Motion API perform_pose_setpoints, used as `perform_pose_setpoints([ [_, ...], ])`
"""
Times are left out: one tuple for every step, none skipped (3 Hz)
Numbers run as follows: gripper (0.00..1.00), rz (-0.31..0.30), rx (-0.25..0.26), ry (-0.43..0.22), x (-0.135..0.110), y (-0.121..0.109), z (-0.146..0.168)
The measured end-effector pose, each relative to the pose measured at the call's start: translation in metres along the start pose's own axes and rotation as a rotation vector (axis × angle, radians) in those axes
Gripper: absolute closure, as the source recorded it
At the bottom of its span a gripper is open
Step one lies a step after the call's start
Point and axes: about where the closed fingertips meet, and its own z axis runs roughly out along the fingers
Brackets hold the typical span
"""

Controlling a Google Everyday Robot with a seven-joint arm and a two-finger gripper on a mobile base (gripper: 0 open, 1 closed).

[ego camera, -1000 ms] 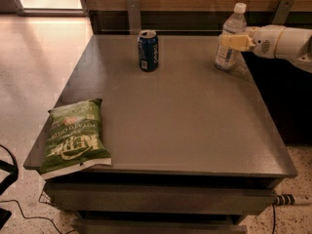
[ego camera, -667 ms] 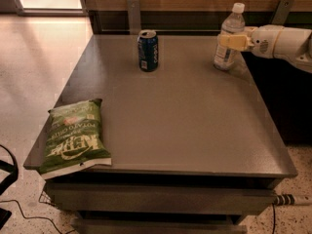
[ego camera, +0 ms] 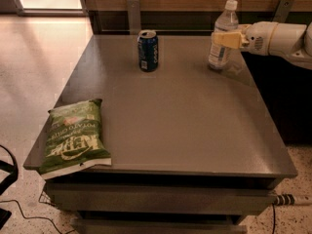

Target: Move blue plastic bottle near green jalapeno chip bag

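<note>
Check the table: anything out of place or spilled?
Only the chip bag: at the front left corner, its lower edge hangs past the table. Can and bottle are upright, nothing spilled; the gripper holds the bottle, far right.

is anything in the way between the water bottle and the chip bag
Nothing visible. The blue plastic bottle, gripper at its middle, stands far right on the table; the green jalapeno chip bag lies at the near left corner. The blue soda can stands farther back, off that line.

Far-right of the table: my gripper, clamped on the blue plastic bottle, has carried it a bit toward the soda can vs 1 s ago
</note>
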Motion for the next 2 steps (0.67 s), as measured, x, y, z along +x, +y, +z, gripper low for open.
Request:
perform_pose_setpoints([
  [1.0, -0.015, 0.004, 0.0, -0.023, 0.033, 0.001],
  [1.0, -0.042, 0.032, -0.011, -0.036, 0.073, 0.002],
])
